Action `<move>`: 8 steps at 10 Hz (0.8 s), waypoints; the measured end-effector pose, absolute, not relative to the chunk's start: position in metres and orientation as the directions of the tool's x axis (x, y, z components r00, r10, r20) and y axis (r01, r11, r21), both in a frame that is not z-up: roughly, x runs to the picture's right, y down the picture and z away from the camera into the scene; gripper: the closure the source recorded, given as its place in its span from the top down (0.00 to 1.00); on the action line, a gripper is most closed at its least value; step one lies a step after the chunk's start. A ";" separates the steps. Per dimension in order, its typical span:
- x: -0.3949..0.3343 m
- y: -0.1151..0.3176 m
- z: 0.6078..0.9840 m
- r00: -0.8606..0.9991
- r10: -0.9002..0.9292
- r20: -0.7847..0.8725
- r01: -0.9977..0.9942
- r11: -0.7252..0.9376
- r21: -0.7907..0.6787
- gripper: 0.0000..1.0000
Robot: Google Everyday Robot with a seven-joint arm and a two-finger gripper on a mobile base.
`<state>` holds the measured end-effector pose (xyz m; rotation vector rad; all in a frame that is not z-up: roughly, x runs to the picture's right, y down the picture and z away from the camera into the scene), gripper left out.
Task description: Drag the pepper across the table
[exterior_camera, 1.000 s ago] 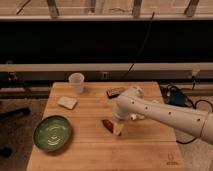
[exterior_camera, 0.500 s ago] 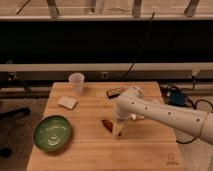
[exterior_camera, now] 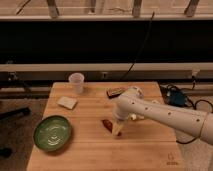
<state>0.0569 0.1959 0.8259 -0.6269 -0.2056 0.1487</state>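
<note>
The pepper (exterior_camera: 106, 123), a small dark red-brown tapered thing, lies near the middle of the light wooden table (exterior_camera: 85, 155). My gripper (exterior_camera: 117, 130) points down at the tabletop right beside the pepper's right end, at the tip of the white arm (exterior_camera: 160, 114) that reaches in from the right. Its fingers stand open and touch or nearly touch the pepper; part of the pepper is hidden behind them.
A green bowl (exterior_camera: 52, 132) sits at the front left. A pale flat block (exterior_camera: 67, 102) and a clear cup (exterior_camera: 76, 82) stand at the back left. A dark rectangular block (exterior_camera: 115, 92) lies at the back, behind the arm. Cables (exterior_camera: 176, 96) lie beyond the right edge.
</note>
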 end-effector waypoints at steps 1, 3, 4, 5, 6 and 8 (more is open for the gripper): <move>0.057 0.196 0.826 0.968 0.205 0.143 -0.082 0.800 -0.594 0.80; 0.057 0.196 0.827 0.967 0.212 0.139 -0.089 0.798 -0.596 0.80; 0.057 0.196 0.828 0.966 0.217 0.137 -0.095 0.797 -0.596 0.80; 0.057 0.196 0.828 0.966 0.223 0.134 -0.101 0.796 -0.597 0.80; 0.057 0.197 0.829 0.965 0.229 0.131 -0.108 0.795 -0.598 0.80; 0.057 0.198 0.829 0.963 0.236 0.128 -0.115 0.793 -0.599 0.80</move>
